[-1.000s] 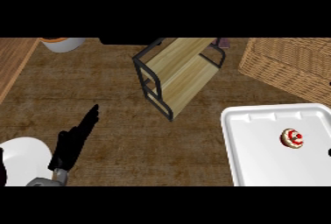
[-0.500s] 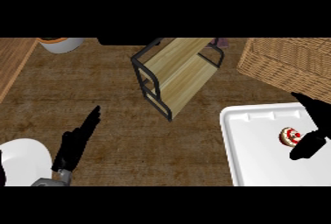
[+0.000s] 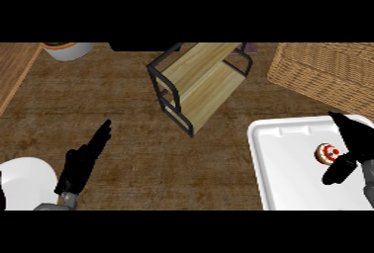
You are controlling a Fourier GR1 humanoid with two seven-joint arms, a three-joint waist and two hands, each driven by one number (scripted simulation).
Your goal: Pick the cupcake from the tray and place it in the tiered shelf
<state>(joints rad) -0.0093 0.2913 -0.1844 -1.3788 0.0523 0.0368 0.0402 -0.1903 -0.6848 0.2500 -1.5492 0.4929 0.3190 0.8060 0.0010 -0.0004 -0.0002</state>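
A small cupcake [image 3: 325, 152] with white icing and red dots sits on the white tray [image 3: 288, 163] at the right. My right hand [image 3: 352, 148] hovers over the tray just right of the cupcake, fingers straight and pointing away, thumb hanging low beside the cake; it holds nothing. The tiered shelf [image 3: 199, 81], light wood in a black frame, stands at the top middle, turned at an angle. At the lower left, my left hand [image 3: 82, 162] rests open and still, fingers stretched upward.
A wicker basket [image 3: 329, 71] fills the top right corner, behind the tray. A white pot with an orange rim and dark content [image 3: 67, 49] sits at the top left. A wooden strip [image 3: 15, 74] runs along the left edge.
My right hand came in from the right edge and has settled lower, beside the cupcake. The left hand, the cupcake and the shelf have not moved.
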